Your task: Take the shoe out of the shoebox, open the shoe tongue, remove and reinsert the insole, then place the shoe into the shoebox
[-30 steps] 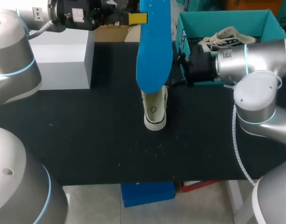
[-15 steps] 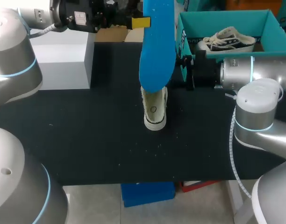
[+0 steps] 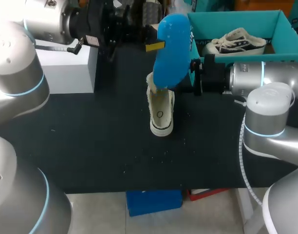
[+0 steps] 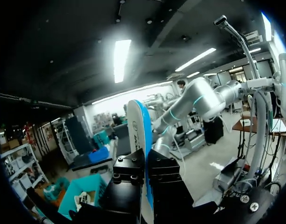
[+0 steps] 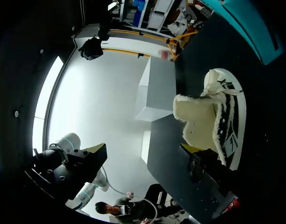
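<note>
Head view: the left gripper (image 3: 156, 46), clamped on the blue insole (image 3: 173, 56), has tilted it over, with its lower end still well above the shoe (image 3: 161, 114). Reinsertion is apparently starting.

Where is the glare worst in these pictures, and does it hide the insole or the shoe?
Head view: light washes out the left arm at its joint, yet the insole and shoe are evenly lit. Left wrist view: bright background, left gripper in shadow, insole edge plain. Right wrist view: a big white glare beyond the shoe, itself readable.
</note>
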`<state>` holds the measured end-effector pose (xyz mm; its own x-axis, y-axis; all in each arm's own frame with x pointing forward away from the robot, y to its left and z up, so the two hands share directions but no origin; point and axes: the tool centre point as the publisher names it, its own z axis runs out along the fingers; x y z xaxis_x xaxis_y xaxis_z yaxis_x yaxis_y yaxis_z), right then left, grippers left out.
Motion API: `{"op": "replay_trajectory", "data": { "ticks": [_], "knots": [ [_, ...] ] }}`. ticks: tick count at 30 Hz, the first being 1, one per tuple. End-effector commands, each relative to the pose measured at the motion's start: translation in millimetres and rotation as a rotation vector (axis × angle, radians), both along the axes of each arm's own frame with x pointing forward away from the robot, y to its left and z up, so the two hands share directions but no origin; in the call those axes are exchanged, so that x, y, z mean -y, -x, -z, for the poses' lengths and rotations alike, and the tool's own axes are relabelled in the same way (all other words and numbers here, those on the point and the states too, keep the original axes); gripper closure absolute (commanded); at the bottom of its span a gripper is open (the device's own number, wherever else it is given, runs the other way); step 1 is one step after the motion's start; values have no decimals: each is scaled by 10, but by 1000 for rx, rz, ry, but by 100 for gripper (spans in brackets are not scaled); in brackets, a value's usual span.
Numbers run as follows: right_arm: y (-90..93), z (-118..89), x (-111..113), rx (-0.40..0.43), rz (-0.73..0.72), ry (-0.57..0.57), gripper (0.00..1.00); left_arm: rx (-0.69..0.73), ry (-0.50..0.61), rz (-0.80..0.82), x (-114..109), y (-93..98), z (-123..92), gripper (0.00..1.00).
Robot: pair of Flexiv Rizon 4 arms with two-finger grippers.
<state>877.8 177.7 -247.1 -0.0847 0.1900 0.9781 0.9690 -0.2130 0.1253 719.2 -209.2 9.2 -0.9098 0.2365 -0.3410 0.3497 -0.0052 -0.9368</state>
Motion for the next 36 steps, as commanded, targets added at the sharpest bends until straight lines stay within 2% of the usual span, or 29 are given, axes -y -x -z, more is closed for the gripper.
{"op": "replay_trajectory", "data": {
  "ticks": [1, 3, 5, 6, 8, 9, 10, 12, 19, 20, 22, 35, 36],
  "knots": [
    [-4, 8, -14, 1, 2, 0, 0, 45, 6, -9, -5, 33, -13, 100],
    [-4, 8, -14, 1, 2, 0, 0, 45, 6, -9, -5, 33, -13, 100],
    [-4, 8, -14, 1, 2, 0, 0, 247, 102, 58, 59, 293, -77, 100],
    [-4, 8, -14, 1, 2, 0, 0, 334, 78, 65, 69, 400, -33, 100],
    [-4, 8, -14, 1, 2, 0, 0, 394, 100, 89, 75, 534, 111, 100],
    [-4, 8, -14, 1, 2, 0, 0, 468, 53, 79, 72, 590, 177, 100],
    [-4, 8, -14, 1, 2, 0, 0, 493, 65, 87, 61, 603, 237, 100],
    [-4, 8, -14, 1, 2, 0, 0, 605, -8, 65, 36, 653, 364, 100],
    [-4, 8, -14, 1, 2, 0, 0, 833, 5, 40, -106, 842, 765, 100],
    [-4, 8, -14, 1, 2, 0, 0, 806, 36, 38, -117, 844, 814, 100],
    [-4, 8, -14, 1, 2, 0, 0, 736, 14, -3, -146, 842, 948, 100],
    [-4, 8, -14, 1, 2, 0, 0, 736, 14, -3, -146, 842, 948, 100],
    [-4, 8, -14, 1, 2, 0, 0, 808, 36, 24, -136, 935, 961, 100]
  ]
}}
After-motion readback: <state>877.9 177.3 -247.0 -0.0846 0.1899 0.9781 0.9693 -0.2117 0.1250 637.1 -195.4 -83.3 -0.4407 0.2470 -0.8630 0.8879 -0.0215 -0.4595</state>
